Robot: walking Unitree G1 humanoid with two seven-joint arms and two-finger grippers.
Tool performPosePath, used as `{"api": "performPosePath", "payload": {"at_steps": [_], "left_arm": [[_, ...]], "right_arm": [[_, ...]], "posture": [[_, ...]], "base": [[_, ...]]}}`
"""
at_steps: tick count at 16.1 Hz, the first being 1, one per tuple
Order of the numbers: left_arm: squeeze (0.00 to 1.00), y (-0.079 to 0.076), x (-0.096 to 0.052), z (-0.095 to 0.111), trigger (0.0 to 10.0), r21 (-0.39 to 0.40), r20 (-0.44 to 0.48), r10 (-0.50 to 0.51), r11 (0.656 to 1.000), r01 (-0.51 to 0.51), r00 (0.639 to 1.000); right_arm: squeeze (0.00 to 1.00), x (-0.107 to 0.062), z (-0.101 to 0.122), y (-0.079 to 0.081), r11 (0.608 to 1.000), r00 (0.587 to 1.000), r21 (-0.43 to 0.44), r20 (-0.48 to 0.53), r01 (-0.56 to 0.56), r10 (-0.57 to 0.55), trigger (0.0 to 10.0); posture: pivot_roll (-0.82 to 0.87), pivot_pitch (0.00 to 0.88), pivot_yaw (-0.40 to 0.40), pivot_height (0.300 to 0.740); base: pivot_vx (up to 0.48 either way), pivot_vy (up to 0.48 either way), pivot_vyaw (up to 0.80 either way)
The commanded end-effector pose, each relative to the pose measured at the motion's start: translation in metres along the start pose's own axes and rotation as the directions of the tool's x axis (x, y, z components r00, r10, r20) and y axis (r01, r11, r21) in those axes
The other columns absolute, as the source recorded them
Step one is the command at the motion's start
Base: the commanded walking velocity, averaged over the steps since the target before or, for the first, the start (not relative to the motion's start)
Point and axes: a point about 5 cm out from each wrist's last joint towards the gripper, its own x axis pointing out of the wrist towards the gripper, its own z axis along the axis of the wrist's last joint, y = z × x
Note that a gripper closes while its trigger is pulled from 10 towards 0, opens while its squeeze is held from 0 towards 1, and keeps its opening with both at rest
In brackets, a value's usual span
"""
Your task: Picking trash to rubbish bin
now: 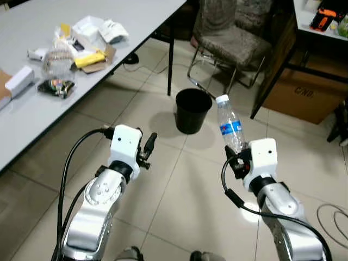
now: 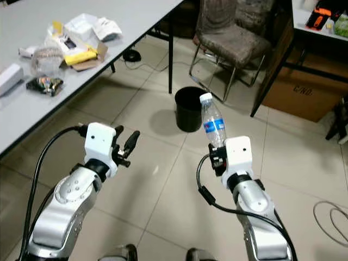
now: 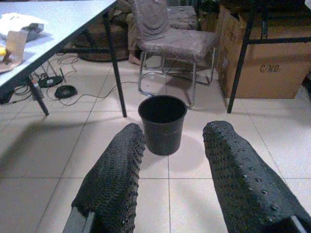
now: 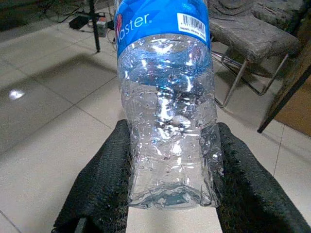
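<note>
A clear plastic water bottle (image 1: 230,126) with a blue label and white cap stands upright in my right gripper (image 1: 237,155), which is shut on its lower part; the right wrist view has the bottle (image 4: 167,107) squeezed between both black fingers (image 4: 99,187). A black round rubbish bin (image 1: 192,110) stands on the tiled floor ahead, a little left of the bottle and beyond it. My left gripper (image 1: 148,148) hovers open and empty over the floor, pointing toward the bin (image 3: 162,123).
A grey table (image 1: 43,109) at the left holds wrappers, boxes and a plastic bag (image 1: 81,46). A padded chair (image 1: 231,41) stands behind the bin, a cardboard box (image 1: 304,92) under a desk at the right. Cables (image 1: 331,223) lie on the floor.
</note>
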Motion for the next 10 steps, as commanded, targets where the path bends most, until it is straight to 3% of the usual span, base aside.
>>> {"api": "performPosePath", "payload": {"at_steps": [1,6,10], "left_arm": [[0.0,0.0006,0.0023,0.0015,10.0,0.004,0.005,-0.014,1.0,0.014,1.0],[0.0,0.005,0.0026,-0.0008,10.0,0.009,-0.002,-0.011,1.0,0.011,1.0],[0.0,0.005,0.0042,-0.0038,10.0,0.013,-0.01,-0.012,1.0,0.012,1.0]], "right_arm": [[0.0,-0.0004,-0.0003,-0.0034,1.0,1.0,0.014,0.006,0.019,-0.019,10.0],[0.0,-0.0021,-0.0067,-0.0021,0.999,0.999,0.043,-0.01,0.031,-0.031,10.0],[0.0,-0.0002,-0.0088,-0.0011,1.0,1.0,0.008,-0.026,0.011,-0.011,10.0]], "posture": [[-0.02,0.085,-0.026,0.74],[-0.02,0.08,-0.027,0.74],[-0.03,0.077,-0.032,0.74]], "base": [[0.416,0.0,0.0],[0.448,0.0,-0.38],[0.456,0.0,-0.44]]}}
